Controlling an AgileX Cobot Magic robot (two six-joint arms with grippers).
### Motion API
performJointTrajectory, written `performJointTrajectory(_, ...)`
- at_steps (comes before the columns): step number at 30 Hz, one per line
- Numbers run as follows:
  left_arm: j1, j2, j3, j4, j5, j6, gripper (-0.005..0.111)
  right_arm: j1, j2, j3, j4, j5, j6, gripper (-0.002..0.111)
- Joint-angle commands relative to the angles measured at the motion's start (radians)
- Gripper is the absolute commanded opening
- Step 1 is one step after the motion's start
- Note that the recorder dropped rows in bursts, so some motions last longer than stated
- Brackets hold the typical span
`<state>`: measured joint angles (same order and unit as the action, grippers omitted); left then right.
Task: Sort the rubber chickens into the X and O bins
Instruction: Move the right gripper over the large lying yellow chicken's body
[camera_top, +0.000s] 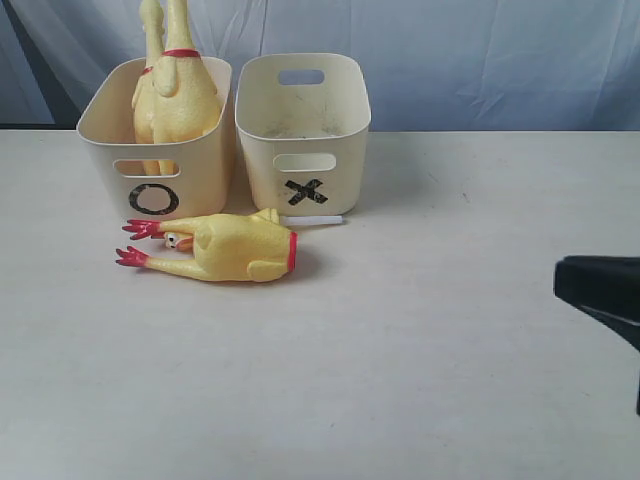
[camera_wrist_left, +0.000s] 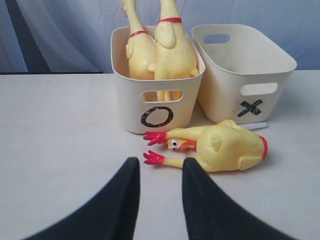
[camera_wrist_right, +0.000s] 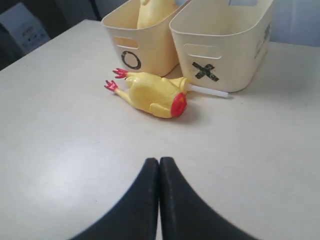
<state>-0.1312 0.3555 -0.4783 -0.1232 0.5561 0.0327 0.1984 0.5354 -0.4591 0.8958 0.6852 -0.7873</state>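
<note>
Two long rubber chickens (camera_top: 180, 95) stand upright in the O bin (camera_top: 100, 160), necks up past the rim. The X bin (camera_top: 262, 165) sits just beside it, on its right in the ext. view. The shorter chicken (camera_top: 235, 248) lies on its side on the table (camera_top: 400, 360), just in front of both bins, red feet twd the O side, red neck band twd the X side. A thin white stick (camera_top: 312, 220) lies at the X bin's foot. Left gripper (camera_wrist_left: 161, 162): fingers spread, nothing btw them, high over the table, well apart from the chicken. Right gripper (camera_wrist_right: 159, 161): fingers pressed together, holding nothing, well apart from the chicken.
</note>
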Motion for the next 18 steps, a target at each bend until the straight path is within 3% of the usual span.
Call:
performJointTrajectory(1, -0.001, -0.042, 0.006, -0.023, -0.007, 0.001, 0.028, 0.002, 0.194, -0.11, 0.107, 0.049, -0.189, 0.0)
performJointTrajectory(10, -0.001, -0.14, 0.006, -0.016, 0.023, 0.001, 0.025, 0.004, 0.619, -0.375, 0.125, 0.134, -0.282, 0.0)
performJointTrajectory(14, -0.001, -0.145, 0.006, -0.016, 0.02, 0.005, 0.025, 0.128, 0.829, -0.469, 0.102, 0.056, -0.396, 0.001)
performJointTrajectory(18, -0.001, -0.145, 0.006, -0.01, 0.022, 0.005, 0.025, 0.275, 1.026, -0.551, 0.072, -0.166, -0.479, 0.001)
